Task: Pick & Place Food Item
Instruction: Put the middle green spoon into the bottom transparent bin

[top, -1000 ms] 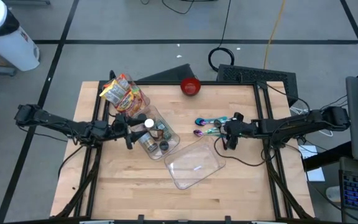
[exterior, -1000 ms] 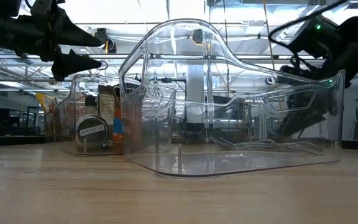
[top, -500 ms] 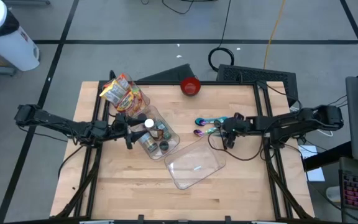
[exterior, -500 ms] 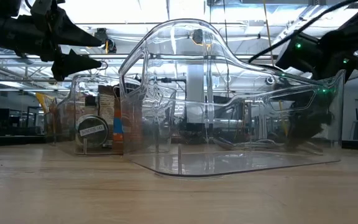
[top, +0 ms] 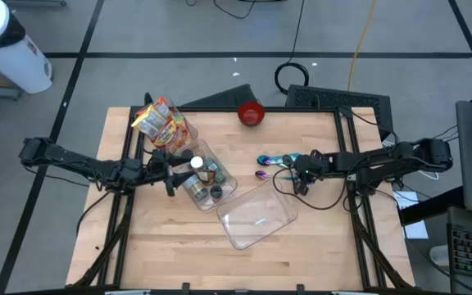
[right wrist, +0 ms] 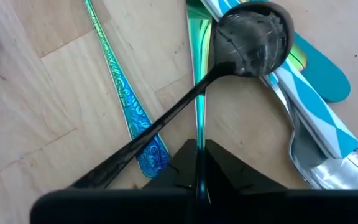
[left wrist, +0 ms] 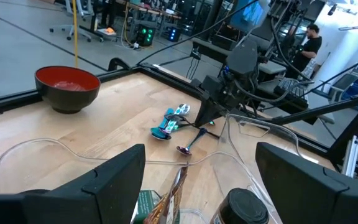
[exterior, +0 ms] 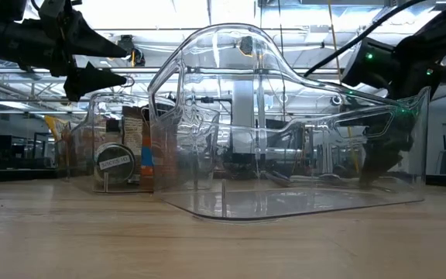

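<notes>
Several iridescent utensils [top: 270,162] lie crossed on the wooden table at the right. My right gripper [top: 292,174] points steeply down at them, shut on a green handle [right wrist: 198,74]. A black spoon [right wrist: 253,37] lies across that handle. Food items, jars and packets [top: 203,176], lie inside an upright clear bin; snack bags [top: 161,123] sit in a clear container behind it. My left gripper [top: 173,174] hovers open and level at that bin's left side, its fingers [left wrist: 114,180] wide apart. My right gripper pinches the green utensil handle [right wrist: 199,142] between its two fingertips, coming steeply from above with the fingers roughly in line with the handle. The utensil still lies on the table among the others, with the black spoon's handle crossing over it.
A second clear bin [top: 257,217] lies on the table between the arms, toward the near edge. A red bowl [top: 251,113] stands at the far edge. Cables and equipment sit beyond the table's right side.
My right gripper has gone down and a little toward the table's right, onto the utensils, tipping more steeply downward, and has shut on the green handle. The utensils have stayed where they were.
</notes>
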